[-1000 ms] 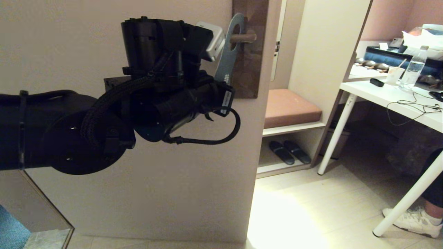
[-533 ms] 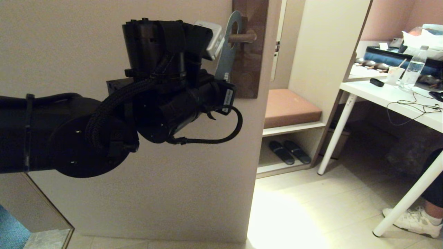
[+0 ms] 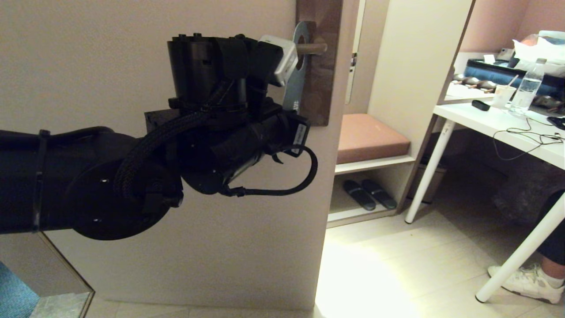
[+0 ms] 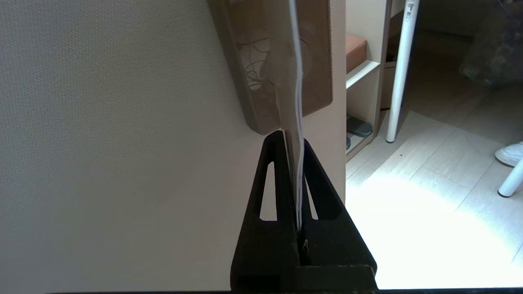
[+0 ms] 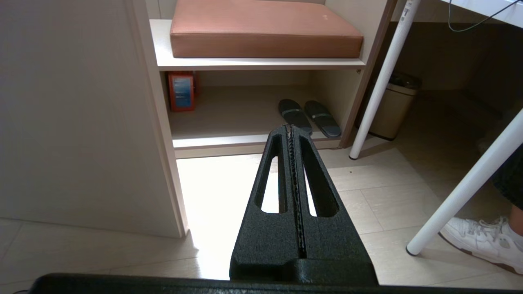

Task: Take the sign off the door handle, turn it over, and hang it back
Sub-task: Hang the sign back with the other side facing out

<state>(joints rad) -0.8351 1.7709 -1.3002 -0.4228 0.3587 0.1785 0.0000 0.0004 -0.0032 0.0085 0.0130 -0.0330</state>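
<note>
The sign [image 3: 295, 90] shows its blue-grey face in the head view. It hangs with its oval hole around the door handle [image 3: 312, 47], close to the dark brown backplate [image 3: 325, 75]. My left gripper [image 4: 292, 141] is shut on the sign's lower part. In the left wrist view the sign [image 4: 291, 81] is edge-on and rises in front of the backplate [image 4: 316, 61], hiding most of the handle. In the head view my left wrist [image 3: 229, 110] hides the fingers. My right gripper [image 5: 290, 127] is shut and empty, low, pointing forward.
The door panel [image 3: 132, 44] fills the left. To the right stand a shelf with a brown cushion [image 3: 371, 137] and slippers [image 3: 368, 194], and a white table [image 3: 499, 126] with a bottle [image 3: 527, 92]. A person's shoe [image 3: 529, 278] is by a table leg.
My left arm has moved right and slightly down with the sign. The sign has slid along the handle towards the backplate. The grip has not changed.
</note>
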